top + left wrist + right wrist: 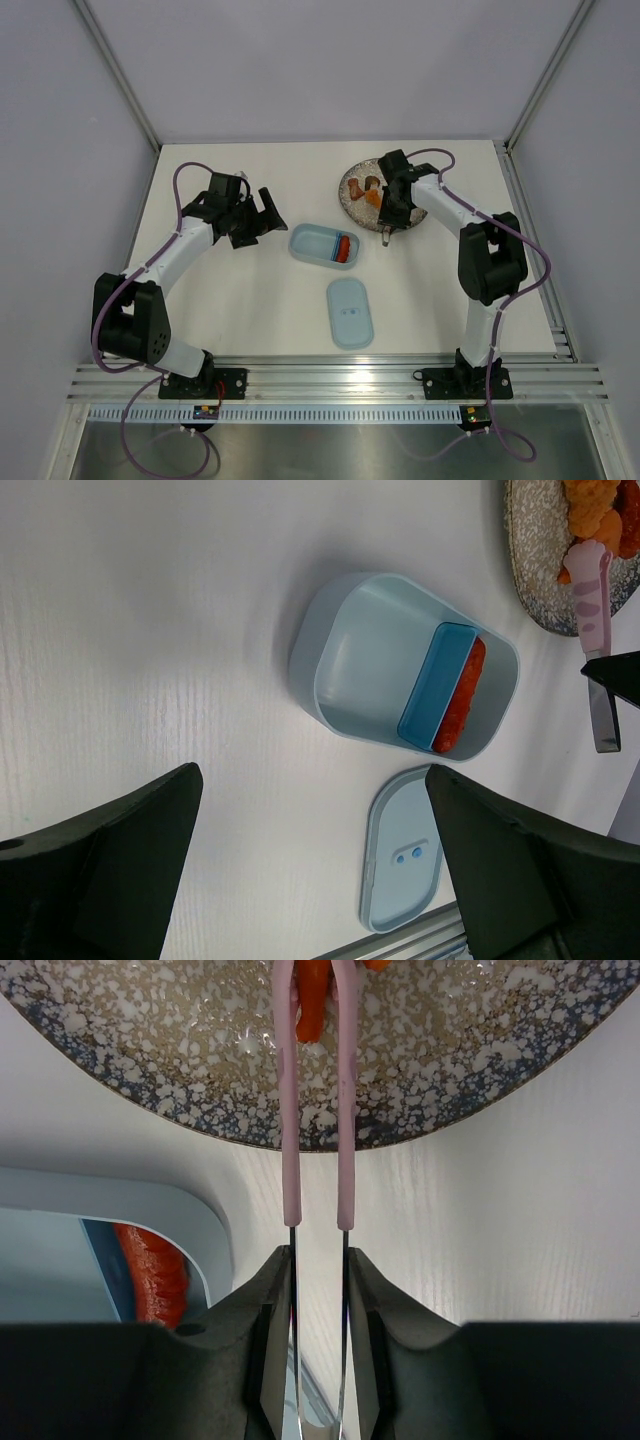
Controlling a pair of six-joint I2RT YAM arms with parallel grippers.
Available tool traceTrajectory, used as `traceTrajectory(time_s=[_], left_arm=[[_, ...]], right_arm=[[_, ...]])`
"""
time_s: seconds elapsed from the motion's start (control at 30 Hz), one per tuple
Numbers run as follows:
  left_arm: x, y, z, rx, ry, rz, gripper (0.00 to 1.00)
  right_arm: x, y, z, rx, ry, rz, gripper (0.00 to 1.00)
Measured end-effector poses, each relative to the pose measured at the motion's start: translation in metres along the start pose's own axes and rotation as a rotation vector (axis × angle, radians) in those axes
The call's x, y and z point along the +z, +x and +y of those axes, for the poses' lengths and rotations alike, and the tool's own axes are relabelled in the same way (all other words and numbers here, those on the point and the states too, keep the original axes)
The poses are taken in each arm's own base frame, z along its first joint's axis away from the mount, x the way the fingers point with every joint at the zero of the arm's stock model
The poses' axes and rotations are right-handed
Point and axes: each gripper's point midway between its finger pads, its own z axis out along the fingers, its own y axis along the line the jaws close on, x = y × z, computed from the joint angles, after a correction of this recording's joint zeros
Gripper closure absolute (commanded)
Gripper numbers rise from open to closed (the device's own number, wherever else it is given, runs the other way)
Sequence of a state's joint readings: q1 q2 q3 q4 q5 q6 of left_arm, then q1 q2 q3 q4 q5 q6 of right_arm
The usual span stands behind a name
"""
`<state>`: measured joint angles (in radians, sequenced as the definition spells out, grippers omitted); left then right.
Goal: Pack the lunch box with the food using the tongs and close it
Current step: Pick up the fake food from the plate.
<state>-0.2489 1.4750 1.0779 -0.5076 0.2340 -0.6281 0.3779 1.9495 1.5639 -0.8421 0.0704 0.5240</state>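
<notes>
The pale-blue lunch box [318, 243] sits open mid-table with a red food piece [343, 248] behind its blue divider [437, 685]. Its lid [350, 312] lies flat in front of it. My right gripper [393, 207] is shut on the metal arms of the tongs [317, 1110], over the near rim of the speckled plate [352, 205]. The tongs' pale-pink tips straddle an orange food piece [312, 1000] on the plate. More orange and brown food [370, 190] lies there. My left gripper [262, 215] hangs open left of the box, holding nothing.
The lunch box [100, 1230] lies just left of the right gripper [318, 1260]. In the left wrist view the lid [405, 848] lies near the table's front rail, between the open left gripper's [312, 773] fingers. White walls enclose the table on three sides.
</notes>
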Motion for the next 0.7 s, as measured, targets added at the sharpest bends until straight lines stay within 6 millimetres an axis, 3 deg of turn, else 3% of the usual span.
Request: traceTrajectory(time_s=[0.33,0.7], left_arm=[[0.000,0.000,0.000,0.000,0.000,-0.001,0.01],[0.000,0.000,0.000,0.000,0.000,-0.001,0.01]], right_arm=[[-0.013,-0.004,0.001,0.001,-0.014,-0.023,1.00],[-0.057,-0.018,0.002,0.010,-0.058,-0.121,1.00]])
